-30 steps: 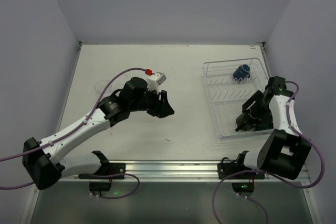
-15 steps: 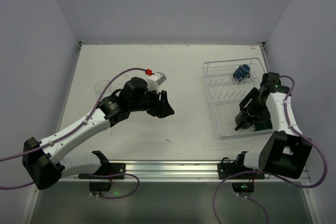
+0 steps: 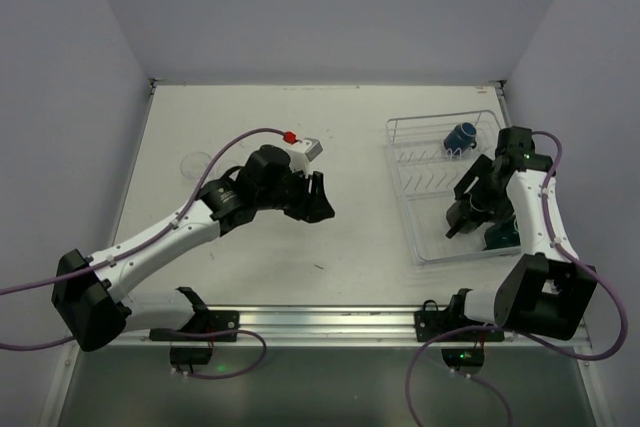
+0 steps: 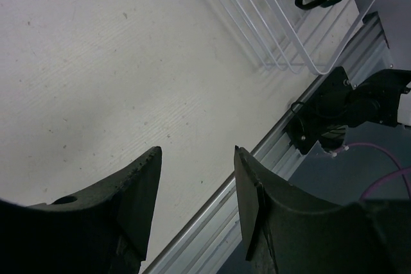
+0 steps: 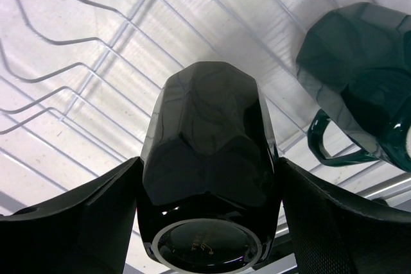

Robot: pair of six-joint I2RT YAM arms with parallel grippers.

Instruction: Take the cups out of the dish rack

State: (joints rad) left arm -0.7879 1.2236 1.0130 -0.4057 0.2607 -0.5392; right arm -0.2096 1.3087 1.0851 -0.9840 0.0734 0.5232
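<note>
Though agape over white table (image 4: 96,62), left claw (image 4: 197,153) empty; right claw (image 5: 209,184) tight around black cup (image 5: 209,126).

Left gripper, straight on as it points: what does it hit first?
Probably bare table: the left gripper, jaws open, frames only that surface ahead. The dish rack lies off to one side; depth is unclear.

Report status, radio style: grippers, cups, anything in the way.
Left gripper open, empty, over table. Right gripper shut on black cup inside dish rack. Teal mug close beside it; blue cup at rack's far end.
</note>
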